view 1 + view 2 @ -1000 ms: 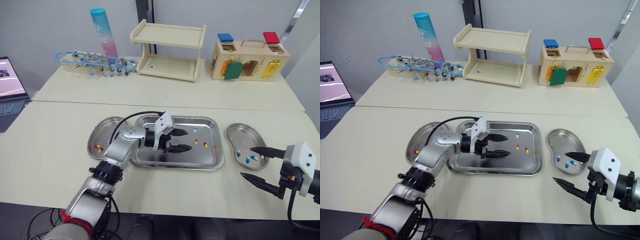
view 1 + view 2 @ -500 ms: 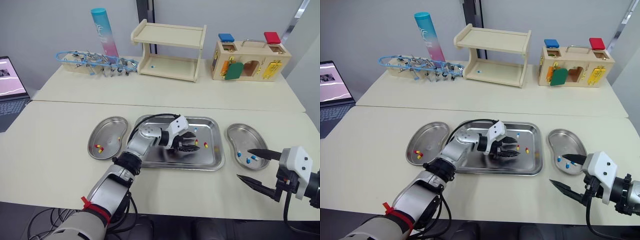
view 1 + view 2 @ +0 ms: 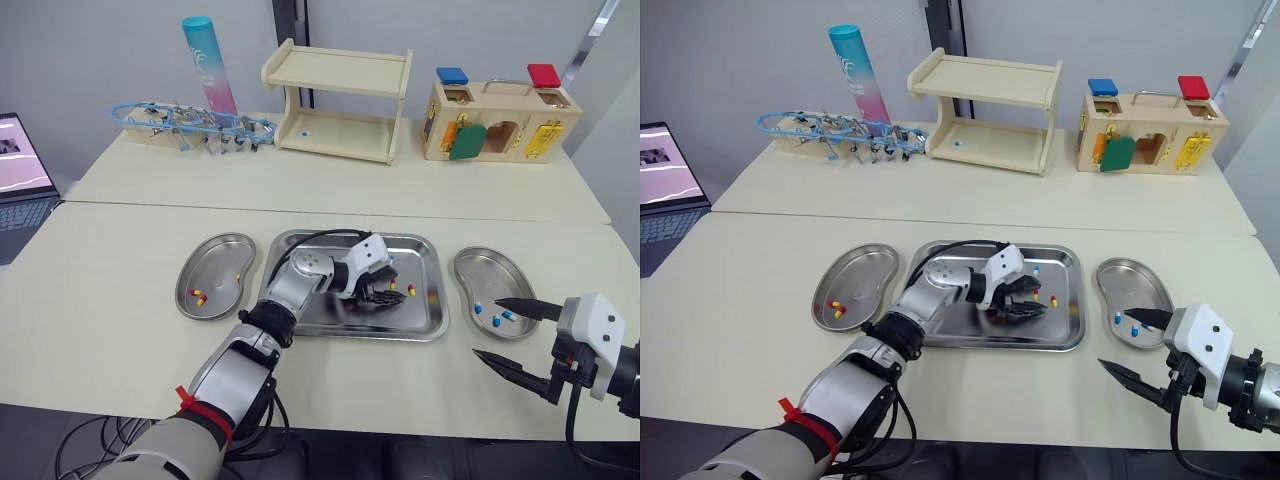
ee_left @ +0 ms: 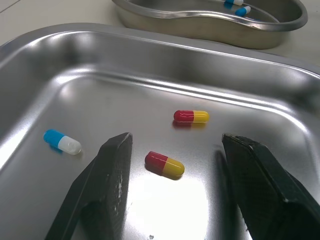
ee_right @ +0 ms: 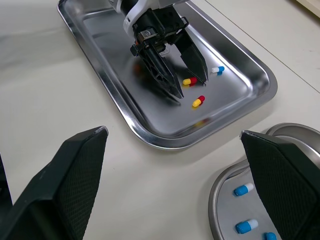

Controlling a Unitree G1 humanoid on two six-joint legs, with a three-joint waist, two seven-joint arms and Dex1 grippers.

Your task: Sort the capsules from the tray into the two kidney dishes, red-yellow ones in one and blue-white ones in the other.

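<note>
The left gripper [image 4: 176, 137] is low inside the steel tray [image 3: 415, 240], with its tips close to the tray floor. Its jaws are partly open and hold nothing. They stand one on each side of a red-yellow capsule [image 4: 164, 164], which lies flat between them, somewhat nearer to one jaw and touching neither. This placing seems meant for a pinch, because the capsule is in the path of the closing jaws. Just beyond the jaws lies a second red-yellow capsule [image 4: 191, 116], and outside one jaw, apart from it, lies a blue-white capsule [image 4: 62, 141]. Both are off the closing line, so probably only one capsule would be taken.

The right gripper [image 3: 487, 327] hangs over the bench [image 3: 100, 300] near the right kidney dish [image 3: 480, 265]. Its jaws are wide open and empty, likely waiting out of the way. That dish has a few blue-white capsules in it. The left kidney dish [image 3: 215, 250], back along the arm from the left jaws, has red-yellow ones, so the capsule between the jaws should go there.

The capsule is small, smooth and glossy, half dark red and half yellow, with rounded ends. On the shiny steel it may roll or slip at the pinch.
</note>
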